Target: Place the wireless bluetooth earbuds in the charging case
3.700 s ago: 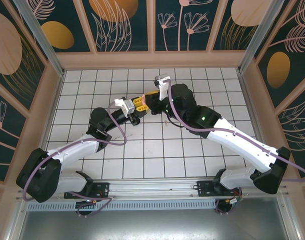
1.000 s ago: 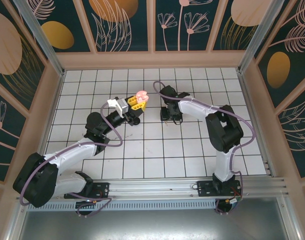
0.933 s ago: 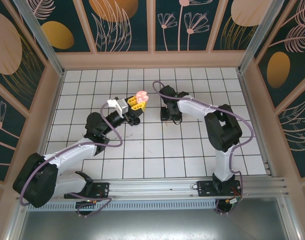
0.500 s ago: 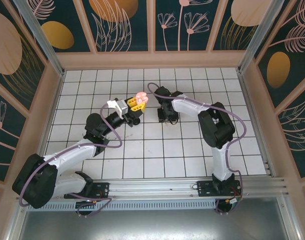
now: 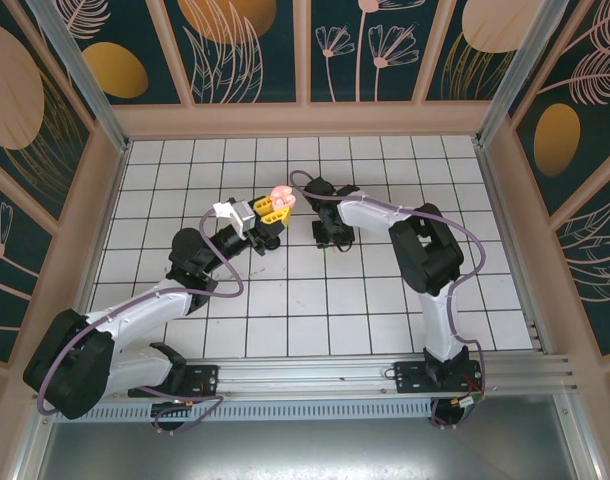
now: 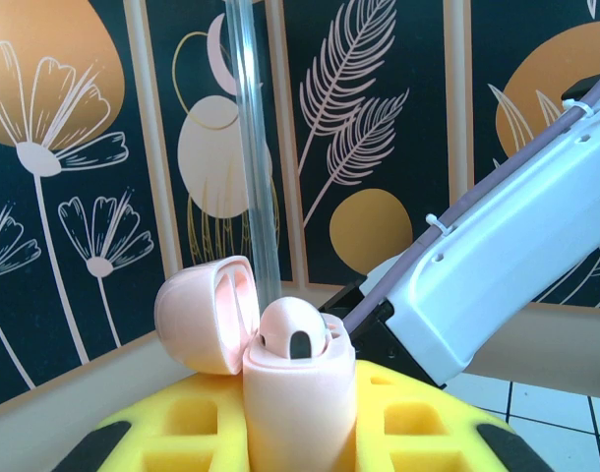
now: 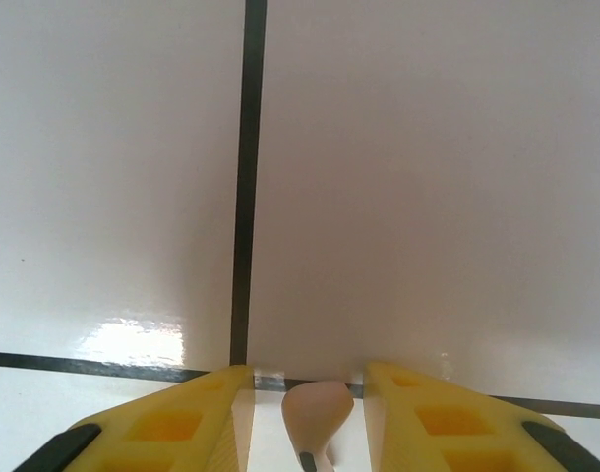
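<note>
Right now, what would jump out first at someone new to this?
A pale pink charging case, lid flipped open, is clamped upright in the left arm's yellow fingers above the white tiled table. A pale pink earbud sits between the right arm's yellow fingers, low over the tiles.

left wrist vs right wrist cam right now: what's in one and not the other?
Left wrist: the pale pink charging case, its lid flipped open to the left, clamped upright in the left gripper. Behind it are the right arm and the floral wall panels.
Right wrist: one pale pink earbud lying on the white tiled table, with the right gripper straddling it and a gap on each side.
Both: yellow fingers low in frame with a pink item between them.
</note>
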`<state>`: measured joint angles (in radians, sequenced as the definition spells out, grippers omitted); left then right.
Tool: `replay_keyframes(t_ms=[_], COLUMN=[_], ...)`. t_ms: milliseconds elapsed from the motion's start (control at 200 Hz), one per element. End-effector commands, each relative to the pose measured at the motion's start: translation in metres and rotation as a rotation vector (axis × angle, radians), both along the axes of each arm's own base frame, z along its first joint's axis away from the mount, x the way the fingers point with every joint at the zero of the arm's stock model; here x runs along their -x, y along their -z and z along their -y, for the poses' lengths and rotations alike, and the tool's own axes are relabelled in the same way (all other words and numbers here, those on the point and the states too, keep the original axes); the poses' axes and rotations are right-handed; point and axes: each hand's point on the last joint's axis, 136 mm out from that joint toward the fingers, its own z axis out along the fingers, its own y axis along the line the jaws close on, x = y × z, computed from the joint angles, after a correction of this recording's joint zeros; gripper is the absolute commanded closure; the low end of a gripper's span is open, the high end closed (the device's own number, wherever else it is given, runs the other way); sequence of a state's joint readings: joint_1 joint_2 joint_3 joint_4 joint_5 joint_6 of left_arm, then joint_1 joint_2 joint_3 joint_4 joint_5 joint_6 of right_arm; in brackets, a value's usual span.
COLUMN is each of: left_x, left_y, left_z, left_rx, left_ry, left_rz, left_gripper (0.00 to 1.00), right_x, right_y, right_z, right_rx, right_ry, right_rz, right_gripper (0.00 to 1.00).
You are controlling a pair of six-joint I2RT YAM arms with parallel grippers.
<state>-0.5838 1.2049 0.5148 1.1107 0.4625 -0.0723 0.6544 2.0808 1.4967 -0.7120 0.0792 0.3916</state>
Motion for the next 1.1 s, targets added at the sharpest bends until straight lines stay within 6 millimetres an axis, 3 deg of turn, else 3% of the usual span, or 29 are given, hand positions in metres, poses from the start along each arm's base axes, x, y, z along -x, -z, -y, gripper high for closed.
replay_keyframes(t_ms=[0,365,771,936,1091], left_x=[0.006,0.005,0.003,0.002,0.002], left_y=[-0.009,-0.011,-0.011,-0.011,-0.013], left_z=[-0.002,-0.002,0.0,0.001,0.002], left_rx=[0.015,0.018,0.013,0.015,0.019], left_ry=[0.0,0.0,0.004,0.009,0.013], left_rz=[0.041,0.036,0.024,0.016,0.018], left_gripper=[1.0,1.0,1.0,1.0,1.0], right_x=[0.002,-0.01,-0.003,-0.003,-0.004], right_y=[0.012,0.01,0.013,0.005,-0.014], right_z=[0.005,0.005,0.011,0.012,0.009], right_rx=[0.05,0.036,0.032,0.011,-0.031], right_ry=[-0.001,0.015,0.017,0.023,0.028], right_rz=[-0.021,-0.009,-0.013,0.004,0.043], right_gripper=[0.65,0.69,0.76,0.8,0.83])
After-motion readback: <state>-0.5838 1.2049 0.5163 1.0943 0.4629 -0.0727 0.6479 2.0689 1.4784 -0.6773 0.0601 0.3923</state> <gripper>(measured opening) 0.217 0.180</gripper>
